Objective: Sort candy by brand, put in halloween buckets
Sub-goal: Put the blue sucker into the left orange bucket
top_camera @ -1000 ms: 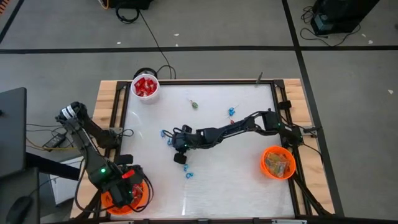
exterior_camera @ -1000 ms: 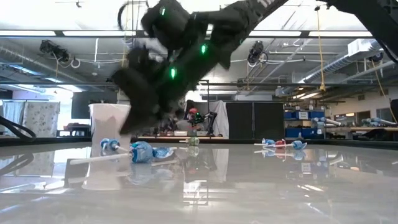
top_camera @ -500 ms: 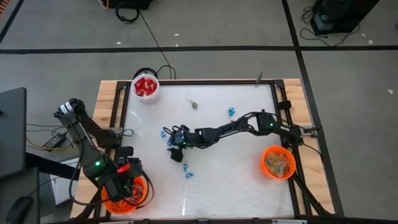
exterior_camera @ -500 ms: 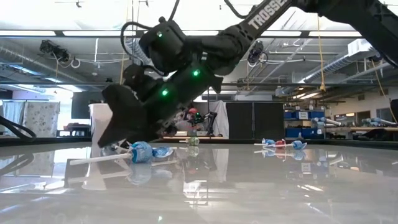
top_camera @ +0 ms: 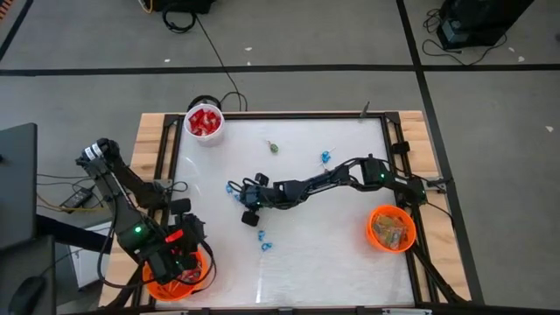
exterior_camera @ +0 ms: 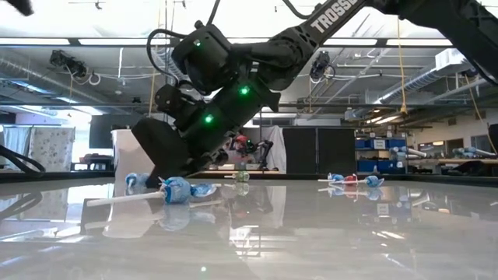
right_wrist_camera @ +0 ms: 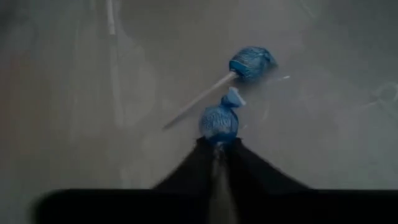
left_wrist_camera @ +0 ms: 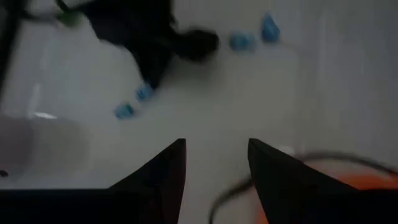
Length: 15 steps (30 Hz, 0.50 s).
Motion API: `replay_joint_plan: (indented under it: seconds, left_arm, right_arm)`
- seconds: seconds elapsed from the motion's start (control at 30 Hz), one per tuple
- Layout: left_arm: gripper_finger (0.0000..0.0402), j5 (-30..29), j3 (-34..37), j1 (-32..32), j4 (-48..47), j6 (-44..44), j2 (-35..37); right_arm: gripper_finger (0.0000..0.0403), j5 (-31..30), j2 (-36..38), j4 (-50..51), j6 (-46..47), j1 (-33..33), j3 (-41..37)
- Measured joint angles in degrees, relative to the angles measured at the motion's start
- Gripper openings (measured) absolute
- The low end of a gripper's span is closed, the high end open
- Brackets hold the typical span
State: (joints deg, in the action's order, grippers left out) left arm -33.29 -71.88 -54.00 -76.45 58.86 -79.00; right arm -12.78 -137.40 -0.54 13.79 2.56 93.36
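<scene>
right fingers pinch blue lollipop | white pail: red packets

Evenly lit from ceiling strips, mirrored as glare on the glossy table. Dim and blurred in the left wrist view, fingers soft-edged; sharper on the blue lollipop in the right wrist view.

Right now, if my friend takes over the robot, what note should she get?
Right claw: shut on a blue lollipop mid-table, a second blue lollipop beside it.
Left claw: open, empty, above the near-left orange bucket.
Done: red candy in the white pail; candy in the right orange bucket.
Left: more blue lollipops and a small green piece loose on the table.
</scene>
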Motion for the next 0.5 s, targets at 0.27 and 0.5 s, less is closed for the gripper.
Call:
replay_joint_plan:
  seconds: [0.27,0.5]
  left_arm:
    - [0.0173,-3.52,1.49,0.86,2.9,-1.32,0.11]
    - [0.0172,-4.29,10.16,4.33,17.93,-10.87,0.42]
  right_arm:
    - [0.0027,3.4,1.8,2.29,-4.91,-0.14,-0.25]
    - [0.0012,3.48,6.79,12.45,-8.0,0.84,-0.59]
